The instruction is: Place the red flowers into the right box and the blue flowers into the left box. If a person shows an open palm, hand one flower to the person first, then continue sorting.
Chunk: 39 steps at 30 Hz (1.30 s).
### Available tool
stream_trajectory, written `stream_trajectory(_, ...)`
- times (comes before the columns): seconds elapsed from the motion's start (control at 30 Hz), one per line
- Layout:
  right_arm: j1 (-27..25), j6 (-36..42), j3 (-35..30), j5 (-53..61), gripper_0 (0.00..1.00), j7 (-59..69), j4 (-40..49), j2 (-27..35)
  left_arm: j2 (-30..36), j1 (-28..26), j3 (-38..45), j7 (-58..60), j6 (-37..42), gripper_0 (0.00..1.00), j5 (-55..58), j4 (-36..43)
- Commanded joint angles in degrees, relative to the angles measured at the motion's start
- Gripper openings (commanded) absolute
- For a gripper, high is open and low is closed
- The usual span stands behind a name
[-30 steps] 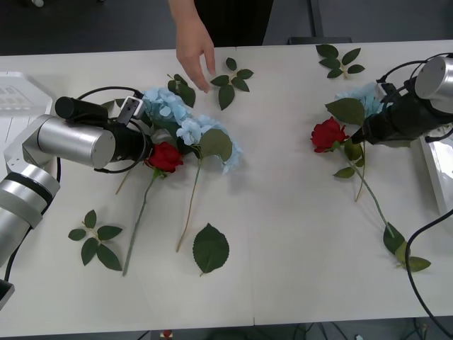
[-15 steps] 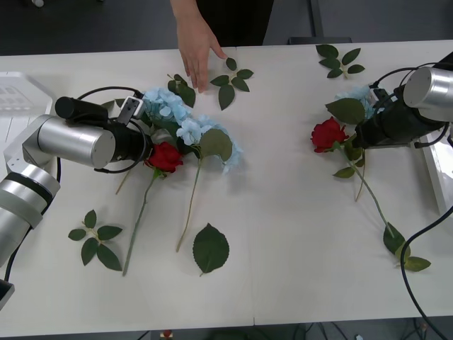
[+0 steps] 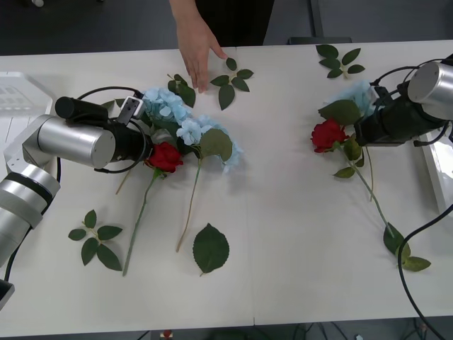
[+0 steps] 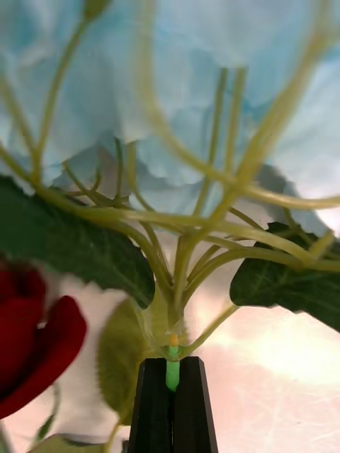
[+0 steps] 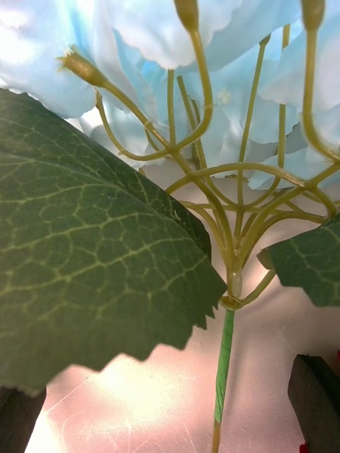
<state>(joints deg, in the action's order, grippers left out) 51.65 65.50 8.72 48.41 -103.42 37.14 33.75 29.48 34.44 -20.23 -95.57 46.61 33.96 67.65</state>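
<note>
The right gripper [image 4: 172, 396], its black fingers pressed together, pinches the thin green stem of a pale sky-blue artificial hydrangea [image 3: 359, 97] at the right of the white surface [image 3: 283, 248], just beside a red artificial rose [image 3: 327, 134]. The left gripper [image 5: 170, 410], fingers spread, sits around the stem of another pale blue hydrangea cluster [image 3: 177, 120] left of centre, a second red rose [image 3: 164, 156] touching it. A person's bare hand [image 3: 195, 46] reaches down at the far edge, fingertips near loose green leaf sprigs [image 3: 233, 79].

Flower-strewn white table [image 3: 297, 234]
</note>
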Motion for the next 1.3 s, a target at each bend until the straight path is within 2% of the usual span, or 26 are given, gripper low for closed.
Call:
stream_trajectory(0.03, 4.25, 2.35, -5.21, 3.01, 0.00, 1.56, 0.47, 2.72, -0.57, 2.56, -0.77, -4.63, -0.73, 1.00, -0.38, 0.46)
stream_trajectory(0.13, 5.57, 3.41, -8.55, 6.17, 0.00, 0.32, 0.47, 4.66, -0.57, 2.56, -0.77, -4.63, -0.73, 1.00, -0.38, 0.46)
stream_trajectory(0.3, 8.91, 3.41, -14.35, 13.47, 0.00, -8.82, 0.47, 8.44, -0.57, 2.56, -0.77, -4.63, -0.73, 1.00, -0.38, 0.46)
stream_trajectory(0.43, 10.76, 2.88, -14.70, 24.01, 0.00, -15.67, 0.47, 9.84, -0.57, 2.56, -0.77, -4.63, -0.73, 1.00, -0.38, 0.46)
stream_trajectory(0.63, 13.57, 0.60, -14.08, 48.01, 0.00, -32.37, 0.56, 9.14, -0.57, 2.56, -0.77, -4.63, -0.73, 1.00, -0.38, 0.46)
stream_trajectory(0.83, 16.91, -1.78, -11.80, 60.05, 0.00, -51.58, 0.56, 5.89, -0.57, 2.56, -0.77, -4.63, -0.73, 1.00, -0.38, 0.46)
stream_trajectory(1.1, 21.57, -8.37, -11.80, 62.77, 0.00, -51.58, 0.56, 0.44, -0.57, 2.56, -0.77, -4.63, -0.73, 1.00, -0.38, 0.46)
stream_trajectory(1.3, 24.56, -14.70, -9.60, 71.91, 0.00, -51.58, 0.65, -2.37, -0.57, 2.56, -0.77, -4.63, -0.73, 1.00, -0.38, 0.46)
